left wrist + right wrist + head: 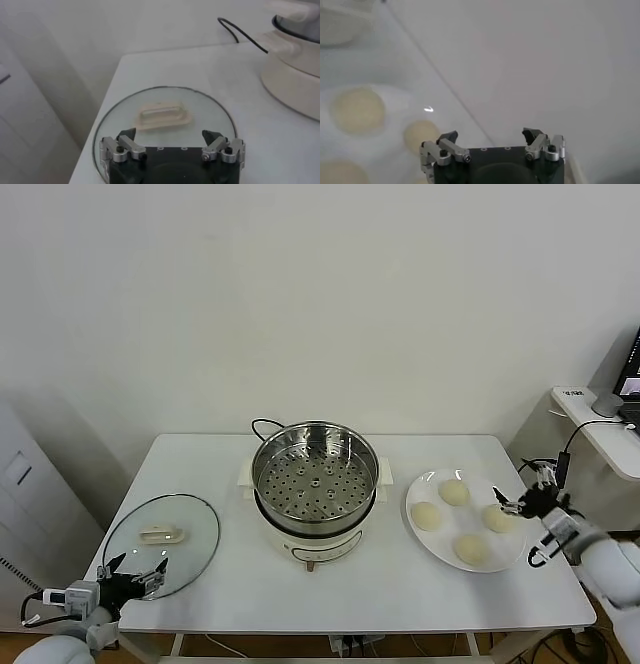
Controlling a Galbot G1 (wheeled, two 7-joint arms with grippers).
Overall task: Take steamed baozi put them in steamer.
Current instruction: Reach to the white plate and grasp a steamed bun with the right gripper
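Right gripper (522, 506) hovered at plate's (432, 536) right edge beside buns (454, 492), jaws spread, nothing held. Left gripper (140, 576) sat low at table's (400, 594) front-left corner, over glass lid's (200, 529) near rim, jaws spread, empty. Four buns lay on plate, right of steamer (315, 474), steamer empty at table centre.

The head view looks down and forward over the whole tabletop (230, 604). The left wrist view sits low and close behind its pincer (170, 137), facing the lid (210, 107) and steamer (295, 75). The right wrist view faces the plate (400, 100). Head view shares all three.
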